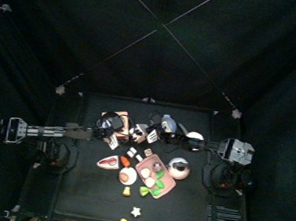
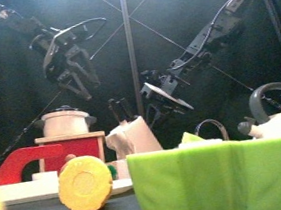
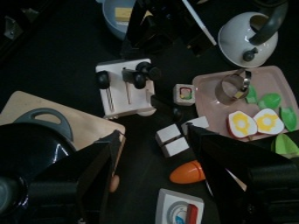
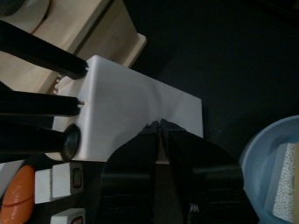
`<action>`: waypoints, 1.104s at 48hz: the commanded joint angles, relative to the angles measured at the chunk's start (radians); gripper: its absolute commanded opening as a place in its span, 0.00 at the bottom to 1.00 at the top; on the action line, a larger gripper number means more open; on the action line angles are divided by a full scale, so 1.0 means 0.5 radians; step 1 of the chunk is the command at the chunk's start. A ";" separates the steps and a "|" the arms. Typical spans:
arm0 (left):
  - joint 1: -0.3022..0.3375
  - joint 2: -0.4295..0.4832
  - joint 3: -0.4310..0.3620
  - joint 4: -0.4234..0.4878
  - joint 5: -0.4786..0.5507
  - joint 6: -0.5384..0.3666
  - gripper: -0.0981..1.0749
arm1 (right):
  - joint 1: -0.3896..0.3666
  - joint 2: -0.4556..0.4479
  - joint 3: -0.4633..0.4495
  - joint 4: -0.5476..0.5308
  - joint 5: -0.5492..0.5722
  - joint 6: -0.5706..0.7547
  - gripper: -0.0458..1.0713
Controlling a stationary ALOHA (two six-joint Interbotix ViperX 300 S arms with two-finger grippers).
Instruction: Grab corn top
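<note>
The left gripper point(image 2: 74, 76) is hanging high over the left side of the table point(image 1: 81, 191) with its jaws spread wide and holding nothing, the right arm point(image 2: 213, 34) is reaching down over the middle, and the corn point(image 1: 135, 213) is lying alone near the front edge.

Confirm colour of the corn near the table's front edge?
Bright yellow corn, clearest in front view.

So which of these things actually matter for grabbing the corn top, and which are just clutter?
In the job:
corn, near the table's front edge
left gripper, open, raised above the table

Lying about:
white kettle
tray with egg halves
carrot
cutting board
green block
</note>
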 commanded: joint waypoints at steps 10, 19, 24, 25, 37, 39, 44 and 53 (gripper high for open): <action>-0.466 -0.132 0.224 0.132 -0.295 0.003 0.89 | 0.015 -0.252 0.098 0.006 0.000 0.000 0.52; -0.847 -0.049 0.322 0.230 -0.451 0.000 0.89 | 0.031 -0.377 0.181 0.021 0.000 -0.003 0.52; -1.040 0.101 0.334 0.288 -0.552 0.006 0.89 | 0.058 -0.399 0.215 0.025 0.000 0.000 0.52; -1.071 0.141 0.328 0.307 -0.568 0.006 0.89 | 0.064 -0.402 0.221 0.025 0.000 0.000 0.52; -1.347 0.614 0.156 0.488 -0.586 0.003 0.89 | 0.110 -0.448 0.270 0.077 0.000 0.000 0.52; -1.374 0.666 0.120 0.488 -0.586 0.003 0.89 | 0.120 -0.457 0.279 0.083 0.000 0.000 0.52; -1.436 0.819 0.018 0.494 -0.601 0.006 0.89 | 0.132 -0.469 0.298 0.086 0.000 0.003 0.52; -1.494 1.046 -0.190 0.525 -0.604 0.006 0.89 | 0.138 -0.469 0.313 0.098 0.000 0.003 0.52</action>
